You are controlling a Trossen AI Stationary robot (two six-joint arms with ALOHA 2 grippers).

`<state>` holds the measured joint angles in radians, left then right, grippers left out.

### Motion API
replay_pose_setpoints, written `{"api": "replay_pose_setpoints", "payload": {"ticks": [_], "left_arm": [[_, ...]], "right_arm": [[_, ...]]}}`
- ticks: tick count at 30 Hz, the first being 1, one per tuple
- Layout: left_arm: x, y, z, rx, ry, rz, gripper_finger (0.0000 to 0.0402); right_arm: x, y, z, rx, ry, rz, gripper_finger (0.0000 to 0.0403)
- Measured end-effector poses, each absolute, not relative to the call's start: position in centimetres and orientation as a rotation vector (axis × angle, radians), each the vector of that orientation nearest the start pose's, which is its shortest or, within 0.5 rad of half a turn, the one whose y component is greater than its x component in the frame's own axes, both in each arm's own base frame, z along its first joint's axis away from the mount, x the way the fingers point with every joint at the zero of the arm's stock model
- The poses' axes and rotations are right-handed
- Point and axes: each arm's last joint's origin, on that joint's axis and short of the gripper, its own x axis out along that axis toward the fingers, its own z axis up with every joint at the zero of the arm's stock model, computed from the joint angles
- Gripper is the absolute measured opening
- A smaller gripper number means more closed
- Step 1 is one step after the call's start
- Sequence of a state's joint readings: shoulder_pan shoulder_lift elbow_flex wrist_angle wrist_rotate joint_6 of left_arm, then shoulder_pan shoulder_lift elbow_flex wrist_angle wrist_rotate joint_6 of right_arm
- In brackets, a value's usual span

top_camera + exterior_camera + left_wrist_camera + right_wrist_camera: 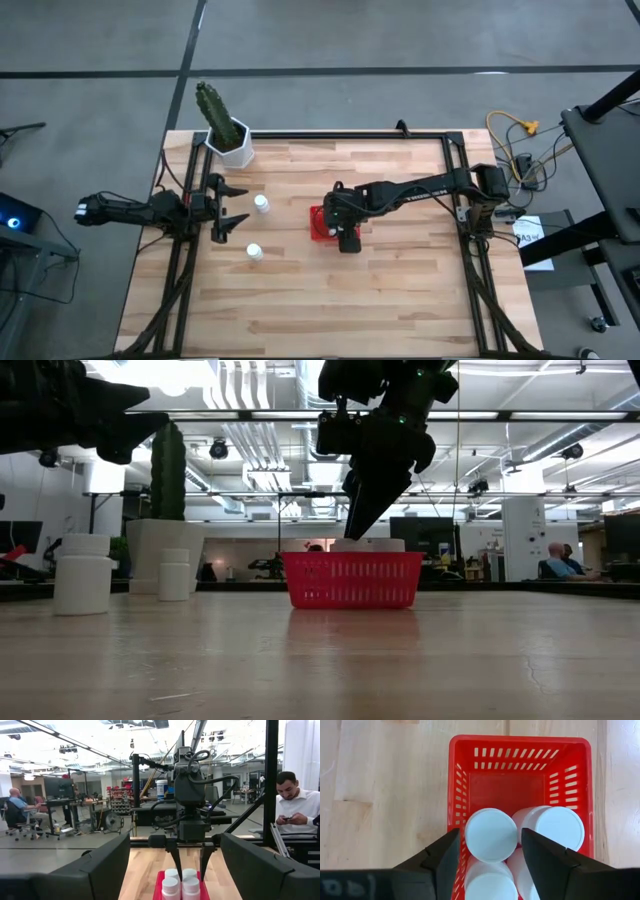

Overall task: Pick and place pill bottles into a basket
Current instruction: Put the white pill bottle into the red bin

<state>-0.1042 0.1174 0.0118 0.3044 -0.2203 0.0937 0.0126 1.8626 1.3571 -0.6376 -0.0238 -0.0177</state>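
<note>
Four pill bottles (491, 835) stand packed together in the red basket (520, 750), filling one end of it and leaving the other end bare. The basket sits near the middle of the table (400, 290).

The right hand (490, 852) hangs directly over the basket, pointing down, its fingers spread on either side of one bottle's cap but not closed on it. By the look of it that bottle is already standing among the others, so this hand holds nothing.

Two more bottles (261, 204) are still on the table, well to the left of the basket: one nearer the cactus pot (233, 146) at the far left corner, the other (254, 252) a little nearer the front. The left hand (232, 208) waits at the left edge, open and empty, just beside those two.

So the job looks about two-thirds done: four in, two left to fetch, and the free end of the basket appears big enough to take them.
</note>
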Motion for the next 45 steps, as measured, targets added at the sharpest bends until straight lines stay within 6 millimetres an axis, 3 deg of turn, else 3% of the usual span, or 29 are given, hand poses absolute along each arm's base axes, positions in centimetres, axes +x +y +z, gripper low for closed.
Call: {"api": "replay_pose_setpoints", "payload": {"ticks": [7,17,21,28,37,45], "left_arm": [[10.2,-0.4,18.7,0.061,-0.191,0.125,0.0293],[10.2,-0.4,18.7,0.061,-0.191,0.124,0.0293],[10.2,-0.4,18.7,0.06,-0.192,0.126,0.0293],[10.2,-0.4,18.7,0.059,-0.188,0.124,0.0293],[10.2,-0.4,18.6,0.058,-0.181,0.125,0.0293],[10.2,-0.4,18.7,0.058,-0.185,0.125,0.0293]], "right_arm": [[38.0,0.6,20.6,-0.013,1.135,0.045,0.0177],[37.6,0.5,24.1,-0.027,1.054,0.052,0.0158],[37.0,0.6,24.7,-0.035,1.015,0.057,0.0144],[35.5,1.4,24.4,0.017,0.781,0.234,0.0087],[29.9,1.6,23.0,0.051,0.487,0.293,0.0021],[23.3,1.5,24.7,0.013,0.127,0.325,0.0009]]}}
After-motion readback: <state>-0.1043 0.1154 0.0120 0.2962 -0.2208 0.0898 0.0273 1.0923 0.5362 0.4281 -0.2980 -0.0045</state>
